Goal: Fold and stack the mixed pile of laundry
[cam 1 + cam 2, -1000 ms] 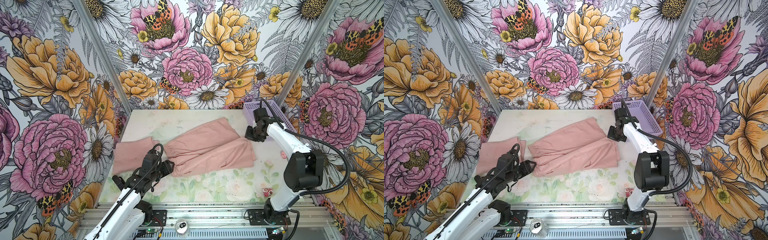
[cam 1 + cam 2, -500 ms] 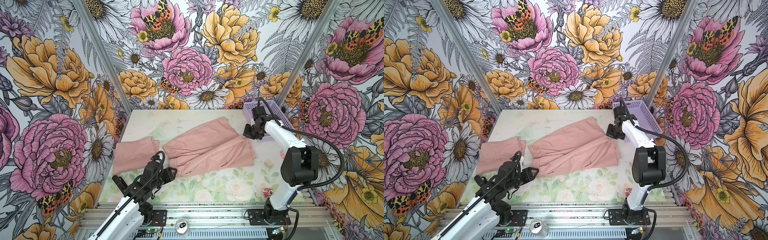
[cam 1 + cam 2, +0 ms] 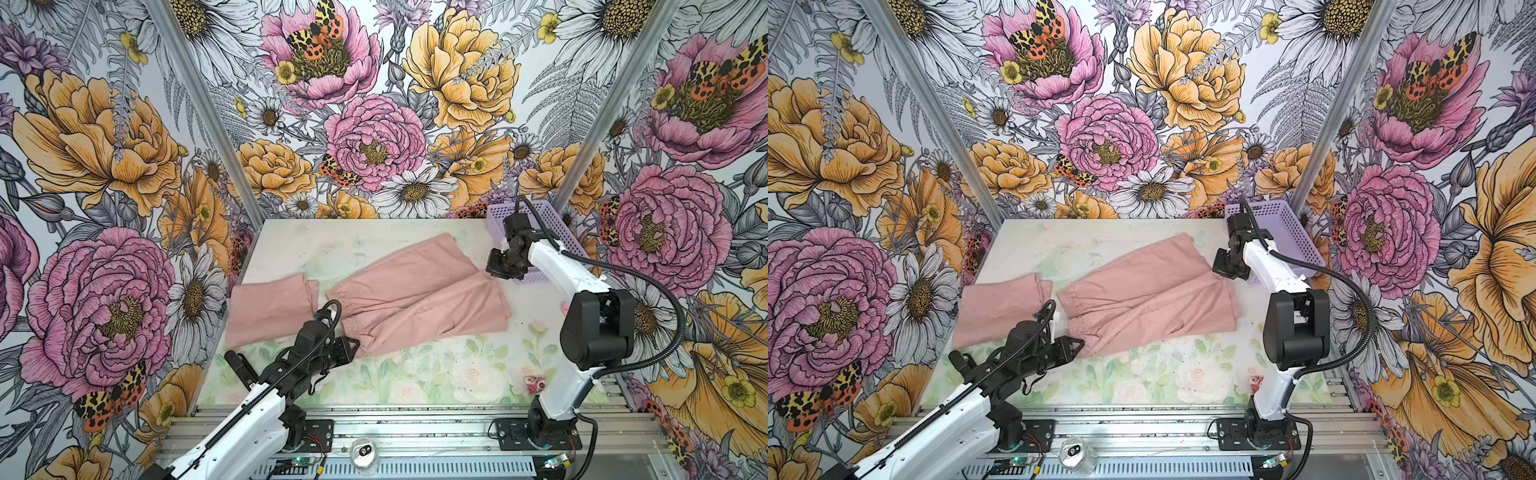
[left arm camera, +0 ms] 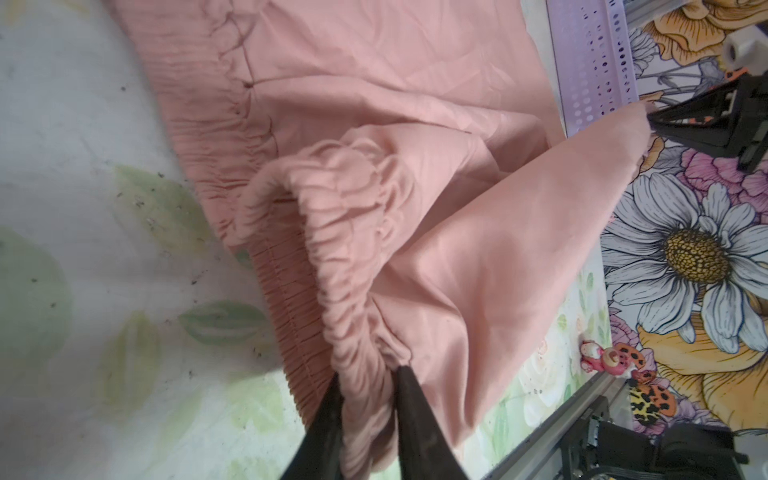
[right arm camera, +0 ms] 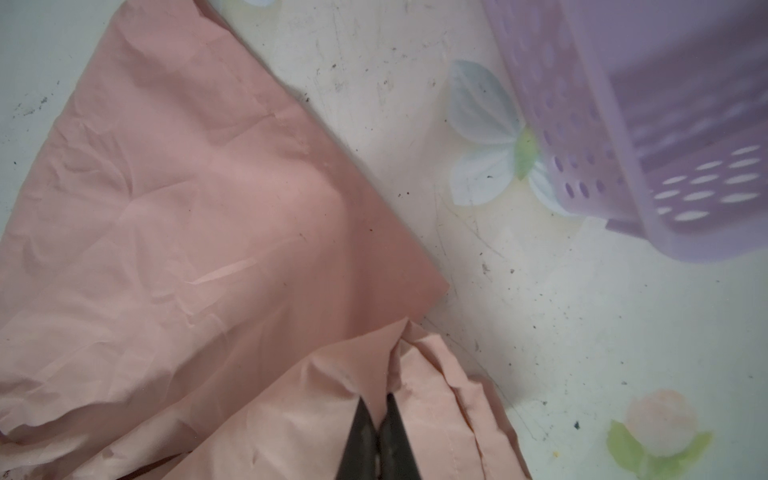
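The laundry is two dusty-pink garments on the table. A folded one [image 3: 266, 309] [image 3: 994, 309] lies at the left. Elastic-waist trousers [image 3: 415, 299] [image 3: 1142, 299] lie spread across the middle. My left gripper [image 3: 353, 347] [image 3: 1079, 345] is at the near corner of the trousers' waist. In the left wrist view it [image 4: 368, 382] is shut on the gathered waistband [image 4: 345, 257], which rises off the table. My right gripper [image 3: 496, 270] [image 3: 1221, 268] is at the leg hem on the far right. In the right wrist view it [image 5: 380, 401] is shut on a fold of that hem.
A lilac perforated basket [image 3: 540, 224] [image 3: 1283, 224] [image 5: 665, 124] stands at the back right corner, just behind my right gripper. A small pink toy [image 3: 534, 384] [image 4: 606, 359] lies near the right arm's base. A can [image 3: 363, 453] sits on the front rail.
My left gripper slid slightly right to the waistband's near corner and closed on it. The right gripper stayed shut on the hem, hardly moving.
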### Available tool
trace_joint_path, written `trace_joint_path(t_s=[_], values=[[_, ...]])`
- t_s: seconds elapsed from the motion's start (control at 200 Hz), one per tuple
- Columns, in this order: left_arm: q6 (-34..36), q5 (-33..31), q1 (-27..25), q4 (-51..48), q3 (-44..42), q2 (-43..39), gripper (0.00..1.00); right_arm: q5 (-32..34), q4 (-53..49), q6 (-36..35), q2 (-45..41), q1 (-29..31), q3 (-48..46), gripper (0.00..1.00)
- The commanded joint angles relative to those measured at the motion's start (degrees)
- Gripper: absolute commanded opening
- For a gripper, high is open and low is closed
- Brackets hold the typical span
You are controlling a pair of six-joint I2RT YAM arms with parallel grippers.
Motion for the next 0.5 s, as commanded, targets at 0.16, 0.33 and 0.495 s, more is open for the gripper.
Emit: trace_joint_path(t_s=[0.16, 0.33, 0.495], values=[[-0.1, -0.2, 0.0, -3.8, 6.8, -0.1, 0.0, -0.8, 0.8, -0.7, -3.4, -0.9, -0.5, 0.0], [-2.7, -0.2, 0.5, -9.7, 10.9, -1.8, 0.0, -1.7, -2.1, -1.7, -10.7, -2.3, -3.8, 0.0], [-6.7, 0.7, 0.9, -15.5, 13.9, -4.0, 0.0, -2.0, -8.2, -3.3, -17.7, -3.5, -3.5, 0.0]])
